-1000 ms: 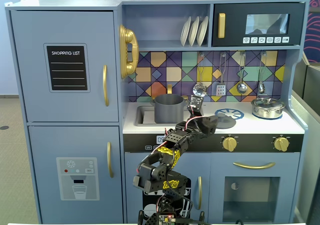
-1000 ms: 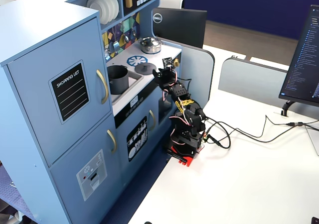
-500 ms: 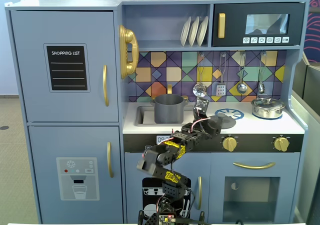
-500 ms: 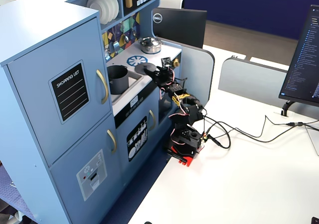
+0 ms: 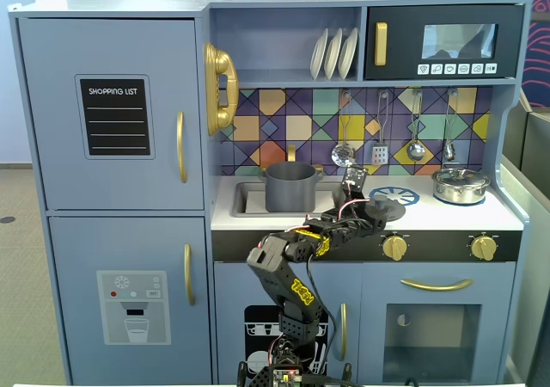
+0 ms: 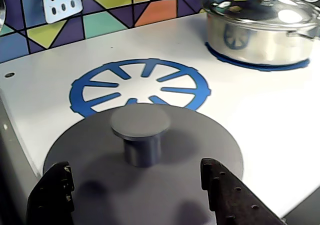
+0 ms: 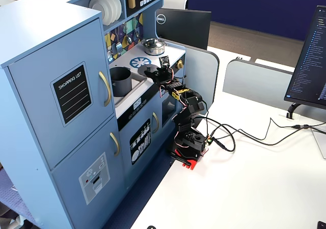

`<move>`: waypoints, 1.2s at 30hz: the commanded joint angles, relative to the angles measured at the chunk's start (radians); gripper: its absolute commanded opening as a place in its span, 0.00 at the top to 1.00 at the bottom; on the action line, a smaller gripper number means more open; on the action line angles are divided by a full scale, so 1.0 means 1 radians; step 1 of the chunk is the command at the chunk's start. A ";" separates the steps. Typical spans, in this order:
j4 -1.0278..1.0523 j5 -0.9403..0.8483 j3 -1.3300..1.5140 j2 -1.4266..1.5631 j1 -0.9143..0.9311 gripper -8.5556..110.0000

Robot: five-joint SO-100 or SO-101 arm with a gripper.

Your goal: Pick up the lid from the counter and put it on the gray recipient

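Your gripper straddles the matte dark gray disc lid, fingers apart; closing high risks missing its knob.

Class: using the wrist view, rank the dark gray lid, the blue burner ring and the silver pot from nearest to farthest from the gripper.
1. The lid: directly below the open gripper.
2. The burner ring: just beyond the lid, centre.
3. The silver pot: far back, upper right.
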 commanded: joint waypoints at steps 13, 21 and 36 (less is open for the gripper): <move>-0.061 -0.008 -0.232 -0.181 -0.005 0.73; -0.089 -0.009 -0.295 -0.284 -0.012 0.75; -0.117 -0.031 -0.347 -0.405 -0.043 0.93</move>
